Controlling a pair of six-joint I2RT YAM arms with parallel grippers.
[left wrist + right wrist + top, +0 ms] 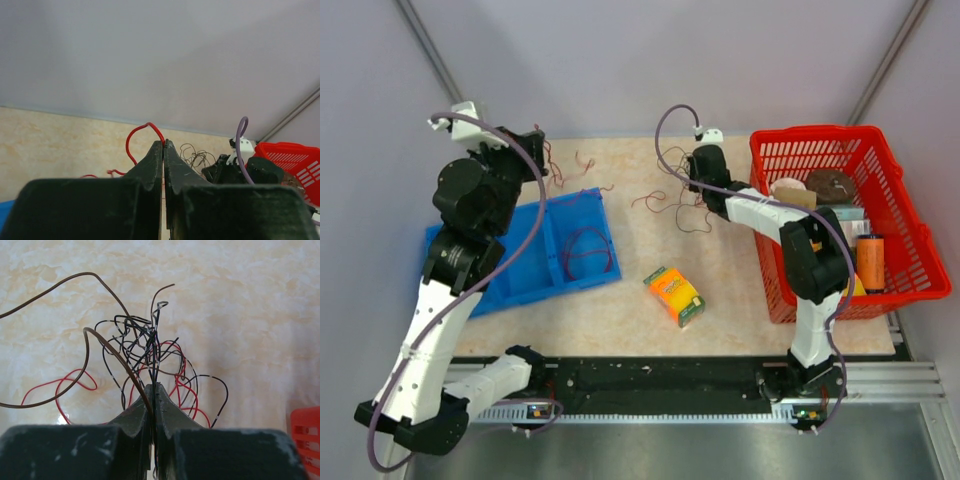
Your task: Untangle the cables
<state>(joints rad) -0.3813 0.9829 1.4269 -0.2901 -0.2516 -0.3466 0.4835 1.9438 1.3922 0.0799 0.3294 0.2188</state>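
Note:
The cables are thin red, black and brown wires on the beige table. A tangled clump lies at the middle back. My right gripper is shut on its strands. In the right wrist view the fingertips pinch black and brown wires of the clump, with red loops behind. My left gripper is at the back left, shut on a red wire that arches out of its tips. The red wire hangs down beside it. A dark red coil rests in the blue tray.
A red basket with several items stands at the right. A yellow-orange box lies at the table's middle front. The grey back wall is close behind both grippers. The right arm shows in the left wrist view.

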